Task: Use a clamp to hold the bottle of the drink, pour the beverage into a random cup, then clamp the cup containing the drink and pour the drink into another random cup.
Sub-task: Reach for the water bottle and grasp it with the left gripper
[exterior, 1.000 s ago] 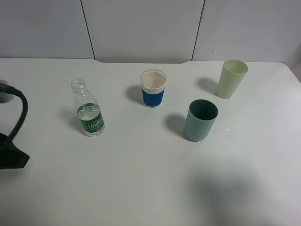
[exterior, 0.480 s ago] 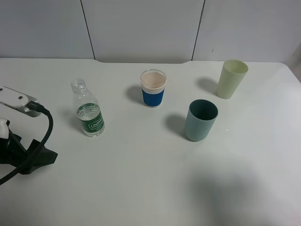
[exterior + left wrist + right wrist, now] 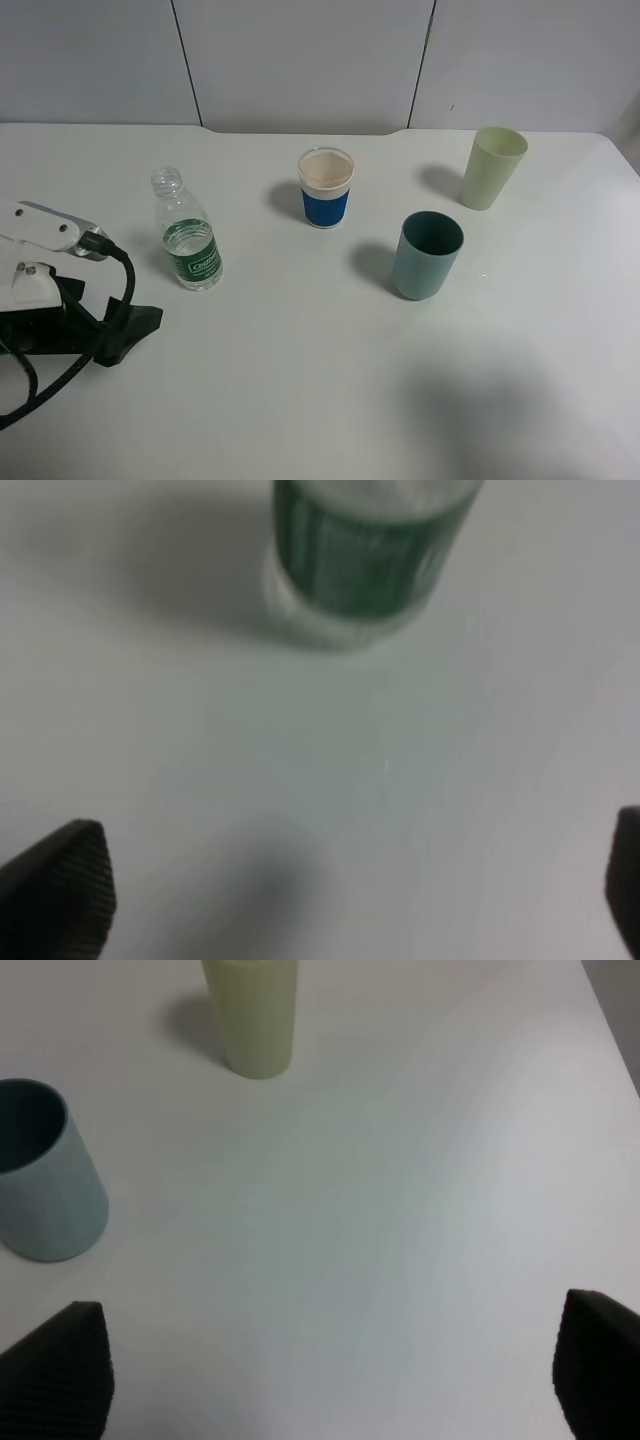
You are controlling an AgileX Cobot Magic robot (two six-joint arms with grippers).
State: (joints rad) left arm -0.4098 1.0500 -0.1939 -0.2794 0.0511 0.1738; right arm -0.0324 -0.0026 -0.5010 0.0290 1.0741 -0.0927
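My left claw (image 3: 340, 900) hangs low over the table (image 3: 300, 380), jaws spread wide and empty, facing the bottle (image 3: 187, 232), which stands upright just ahead, untouched. The teal cup (image 3: 428, 255) stands well apart from the bottle, beyond the blue-banded cup (image 3: 326, 188). My right claw (image 3: 330, 1370) gapes empty too.

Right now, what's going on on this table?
The left gripper has moved in from the left and now sits open, facing the bottle, not yet touching it. The bottle stands upright with some clear liquid inside. Three cups stand upright farther right: a white cup with a blue band, a teal cup and a pale yellow-green cup. The right gripper is open, holding nothing.
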